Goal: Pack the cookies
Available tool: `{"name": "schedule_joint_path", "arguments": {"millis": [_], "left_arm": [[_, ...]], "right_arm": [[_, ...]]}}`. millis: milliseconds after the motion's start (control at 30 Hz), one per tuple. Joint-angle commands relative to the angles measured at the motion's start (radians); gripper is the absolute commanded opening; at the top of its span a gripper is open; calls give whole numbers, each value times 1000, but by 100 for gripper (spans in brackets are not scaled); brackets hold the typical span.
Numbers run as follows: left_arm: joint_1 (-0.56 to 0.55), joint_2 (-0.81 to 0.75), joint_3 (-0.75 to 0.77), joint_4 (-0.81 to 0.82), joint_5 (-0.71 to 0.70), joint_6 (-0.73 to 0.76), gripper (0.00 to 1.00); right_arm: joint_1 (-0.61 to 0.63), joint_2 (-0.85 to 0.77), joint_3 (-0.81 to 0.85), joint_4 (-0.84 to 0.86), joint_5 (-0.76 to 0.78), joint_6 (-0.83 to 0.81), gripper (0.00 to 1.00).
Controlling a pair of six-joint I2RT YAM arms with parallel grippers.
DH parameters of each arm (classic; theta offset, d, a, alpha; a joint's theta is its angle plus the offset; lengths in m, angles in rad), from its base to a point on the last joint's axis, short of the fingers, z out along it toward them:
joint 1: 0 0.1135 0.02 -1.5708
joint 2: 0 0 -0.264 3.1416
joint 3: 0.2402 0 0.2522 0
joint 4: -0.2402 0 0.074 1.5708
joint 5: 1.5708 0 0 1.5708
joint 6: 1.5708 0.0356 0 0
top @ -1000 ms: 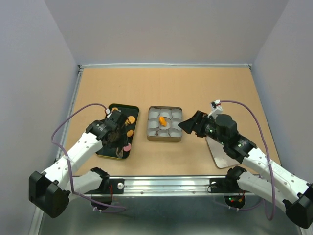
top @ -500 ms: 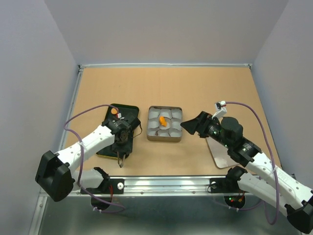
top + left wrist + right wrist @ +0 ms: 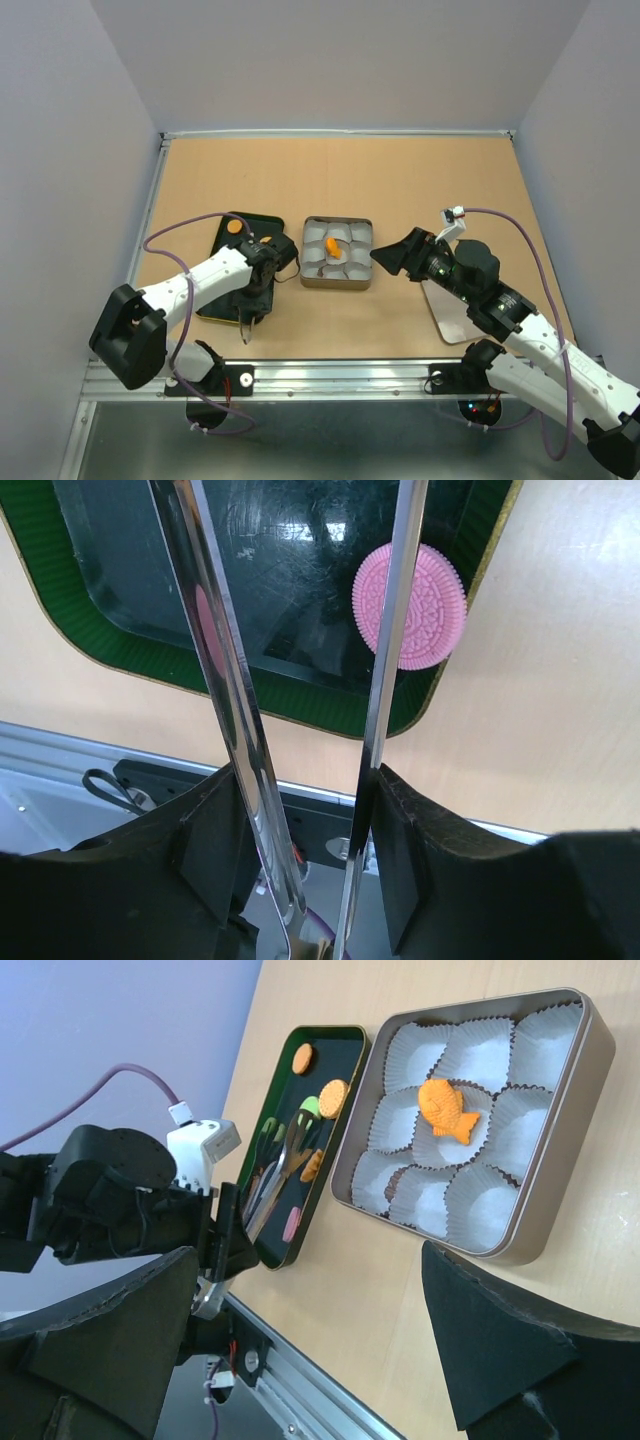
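My left gripper is shut on metal tongs over the near end of a dark green tray. In the left wrist view the gripper shows both tong blades reaching over the tray. The right blade crosses a round pink cookie at the tray's rim. The tong tips are cut off at the frame's top edge. An orange fish cookie lies in a paper cup in the tin. Orange, yellow-green and pink cookies lie in the tray. My right gripper is open and empty beside the tin.
The tin's flat lid lies under my right arm at the near right. The metal rail runs along the table's near edge. The joined end of the tongs sticks out toward that rail.
My left gripper has turned and shifted slightly nearer over the tray, so the tongs' end now points at the near rail. My right gripper has hardly moved.
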State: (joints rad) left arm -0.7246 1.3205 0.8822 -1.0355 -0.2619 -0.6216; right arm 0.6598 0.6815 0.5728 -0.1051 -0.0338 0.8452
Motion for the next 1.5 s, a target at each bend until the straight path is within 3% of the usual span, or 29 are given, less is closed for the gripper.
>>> {"name": "schedule_joint_path", "arguments": {"millis": [0,433,800,967,1200,1467], "left_arm": [[-19,46,43,-47,-63,-33,60],[-22,106,147,11,-39,-26,60],[11,115,90,83,-33,14,60],[25,117,90,98,-34,23,55],[25,89,109,89,-51,13,40],[25,59,147,54,-69,11,37]], "right_arm": [[-5,3,-10,12,0,-14,97],[-6,47,13,13,-21,-32,98],[-5,52,21,10,-25,-37,98],[-6,61,27,10,-28,-35,98],[-6,78,32,8,-28,-35,98],[-6,73,29,10,-23,-26,98]]}}
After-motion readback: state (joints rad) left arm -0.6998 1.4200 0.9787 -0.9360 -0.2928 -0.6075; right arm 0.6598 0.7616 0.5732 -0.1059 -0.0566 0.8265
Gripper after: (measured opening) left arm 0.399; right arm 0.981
